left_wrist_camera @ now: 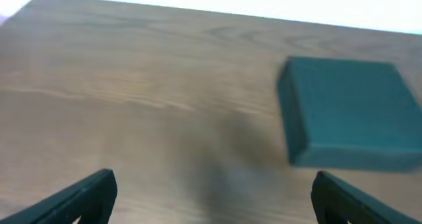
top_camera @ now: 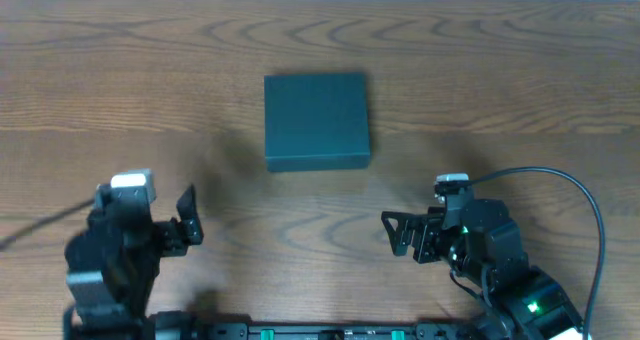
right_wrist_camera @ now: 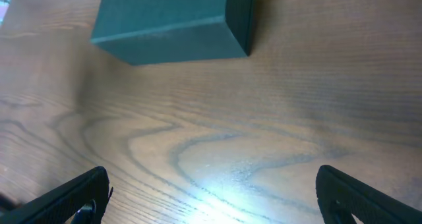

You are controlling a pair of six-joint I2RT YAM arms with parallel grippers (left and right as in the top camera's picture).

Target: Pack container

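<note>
A: Where do we log the container [top_camera: 317,120]?

B: We put it flat on the wooden table [top_camera: 520,80], near the middle and towards the far edge. Its dark teal lid is shut (we see no gap along the front edge). Nothing rests on it or touches it.

A: And relative to our arms?

B: It lies beyond both of them, roughly between the two as seen from overhead. In the left wrist view it sits ahead and to the right; in the right wrist view it sits ahead and to the left, one corner turned towards the camera.

A: State of the left gripper [left_wrist_camera: 214,179]?

B: Fingers spread wide, nothing between them but bare wood. It is well apart from the box.

A: The right gripper [right_wrist_camera: 211,176]?

B: We note the same: fingers wide apart, holding nothing, bare table grain under the gap, clear of the box.

A: Anything else for the page?

B: A black cable [top_camera: 592,215] loops out from the right arm over the table.
</note>
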